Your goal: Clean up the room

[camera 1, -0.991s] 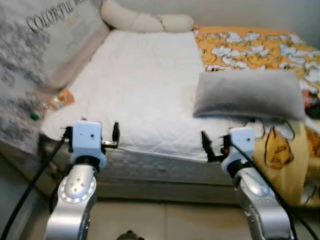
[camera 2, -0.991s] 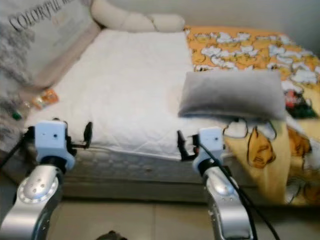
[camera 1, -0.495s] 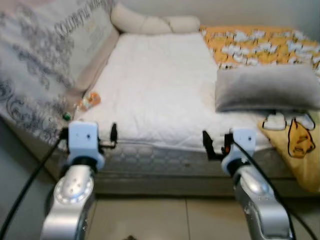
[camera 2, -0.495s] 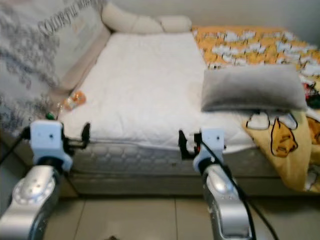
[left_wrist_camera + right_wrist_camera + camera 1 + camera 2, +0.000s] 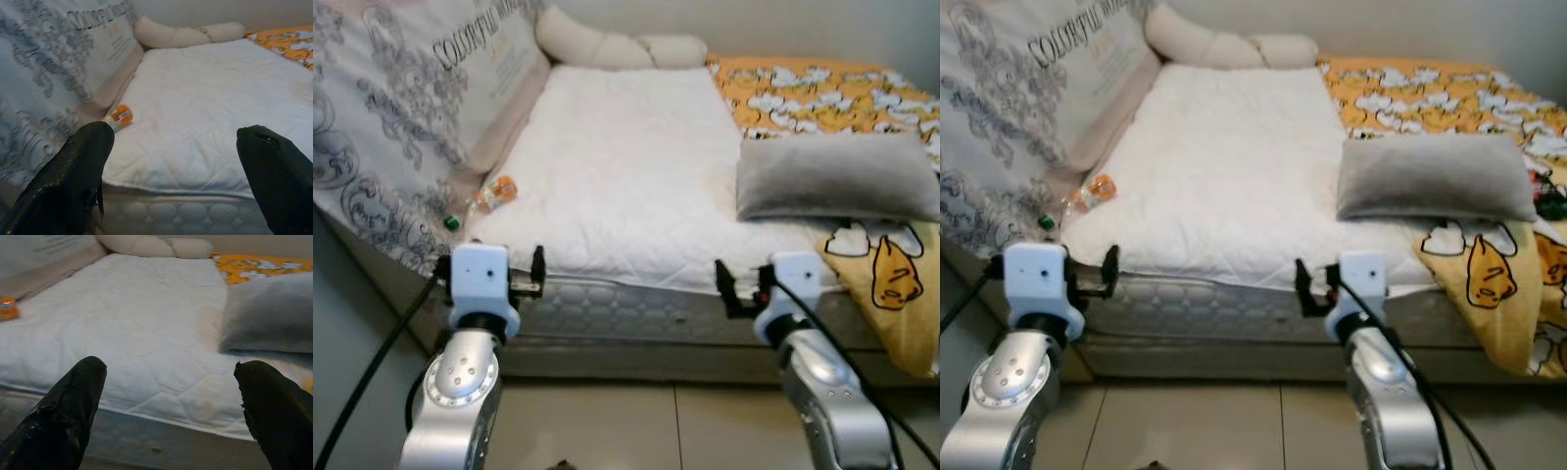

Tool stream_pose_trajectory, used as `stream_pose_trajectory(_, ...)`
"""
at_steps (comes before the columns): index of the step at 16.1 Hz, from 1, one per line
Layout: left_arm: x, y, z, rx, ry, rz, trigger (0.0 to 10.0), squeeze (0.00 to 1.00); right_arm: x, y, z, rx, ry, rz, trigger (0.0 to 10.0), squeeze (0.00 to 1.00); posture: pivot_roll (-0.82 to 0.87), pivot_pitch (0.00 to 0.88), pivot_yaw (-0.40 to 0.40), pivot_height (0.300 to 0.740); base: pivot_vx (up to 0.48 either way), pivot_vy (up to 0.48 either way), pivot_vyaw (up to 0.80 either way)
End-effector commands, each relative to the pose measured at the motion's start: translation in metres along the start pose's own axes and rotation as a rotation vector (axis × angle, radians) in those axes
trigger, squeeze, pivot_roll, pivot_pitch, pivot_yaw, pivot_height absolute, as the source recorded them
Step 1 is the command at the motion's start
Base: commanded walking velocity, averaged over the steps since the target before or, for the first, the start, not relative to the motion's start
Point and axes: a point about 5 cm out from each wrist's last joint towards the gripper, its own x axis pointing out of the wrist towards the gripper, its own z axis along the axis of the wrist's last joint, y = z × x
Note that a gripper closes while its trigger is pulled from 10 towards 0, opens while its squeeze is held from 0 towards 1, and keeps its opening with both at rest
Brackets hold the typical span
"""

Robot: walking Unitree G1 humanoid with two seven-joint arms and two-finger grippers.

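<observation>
You can't read much of the bottle (image 5: pixel 485 199) at about 10 o'clock on the mattress (image 5: pixel 626 166): orange label, green cap, the print far too small to make out. In the left wrist view a black finger (image 5: pixel 73 176) covers its lower end. The printed cushion (image 5: pixel 401 117) runs off the frame at 9 o'clock, but the lettering carries on after "COLORFUL". The yellow duck blanket (image 5: pixel 891 284) is cut off at 3 o'clock, and the grey pillow (image 5: pixel 837 176) hides part of it. There's a red and dark thing (image 5: pixel 1545 191) by the pillow's far end (no idea what it is, too small and half out of frame).
</observation>
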Motion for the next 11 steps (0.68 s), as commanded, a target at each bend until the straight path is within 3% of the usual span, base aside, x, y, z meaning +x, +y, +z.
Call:
stream_pose_trajectory(1, 0.001, 0.001, 0.002, 0.010, -0.009, 0.000, 10.0, 0.00, 0.001, 0.002, 0.006, 0.005, -0.020, 0.015, 10.0, 0.00, 0.05, 0.000, -0.021, 0.740, 0.469, 0.000, 0.00)
stream_pose_trajectory(4, 0.000, 0.002, 0.001, 0.006, -0.005, 0.005, 10.0, 0.00, 0.004, 0.006, 0.008, -0.051, -0.028, 0.057, 10.0, 0.00, 0.05, 0.000, -0.022, 0.740, 0.469, 0.000, 0.00)
stream_pose_trajectory(7, -0.002, 0.009, -0.001, 0.010, 0.000, 0.029, 10.0, 0.00, 0.013, 0.011, 0.012, -0.097, -0.036, 0.142, 10.0, 0.00, 0.06, 0.000, -0.036, 0.740, 0.469, 0.000, 0.80)
stream_pose_trajectory(11, -0.002, 0.013, -0.001, 0.017, 0.005, 0.048, 10.0, 0.00, 0.015, 0.012, 0.008, -0.101, -0.013, 0.134, 10.0, 0.00, 0.07, 0.000, -0.041, 0.740, 0.459, 0.000, 0.00)
